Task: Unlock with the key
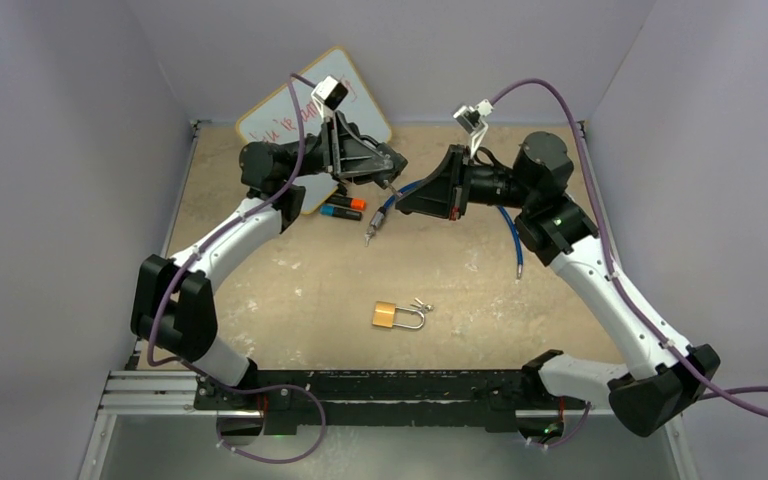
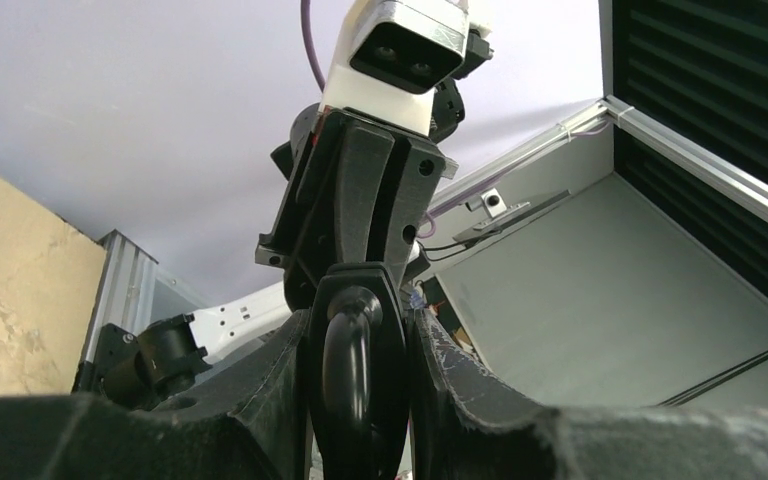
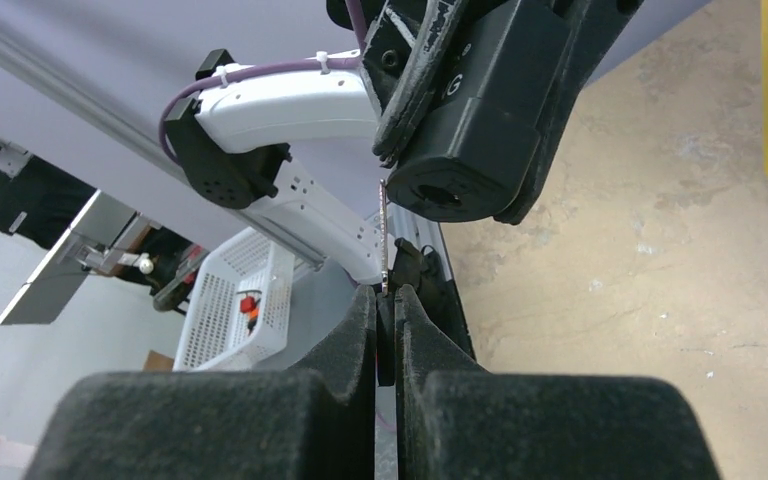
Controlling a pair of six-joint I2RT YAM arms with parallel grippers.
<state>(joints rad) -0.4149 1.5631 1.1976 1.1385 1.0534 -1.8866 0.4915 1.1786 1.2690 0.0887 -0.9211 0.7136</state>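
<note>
Chiefly, the risk is sitting in a mid-air pinch: the right gripper (image 3: 387, 305) is pressing its fingers together on a thin metal strip, which I am reading as the key (image 3: 387, 235) seen edge-on. So little of it is lying between the pads that a small tug or twist from the other arm could be sending it down onto the table (image 1: 290, 290). The left gripper (image 1: 392, 175) is facing it nose to nose, its fingers (image 2: 450, 390) standing part way apart and bearing on both sides of a glossy black rounded piece (image 2: 348, 365). Whether that piece is the key's head is not showing clearly, so I am not calling it. With the two tips crowding each other this closely, a bump between them is also looking possible. The brass padlock (image 1: 390, 316) is lying flat and loose with neither gripper steadying it, so I am expecting it to slide or spin if the blade is pushed at it off-line. Relative to the padlock, both grippers and the key are hanging well apart from it, raised above it on the side away from the arm bases. Only some small silver pieces (image 1: 422, 304), too small to name, are resting just beside the padlock's shackle
</note>
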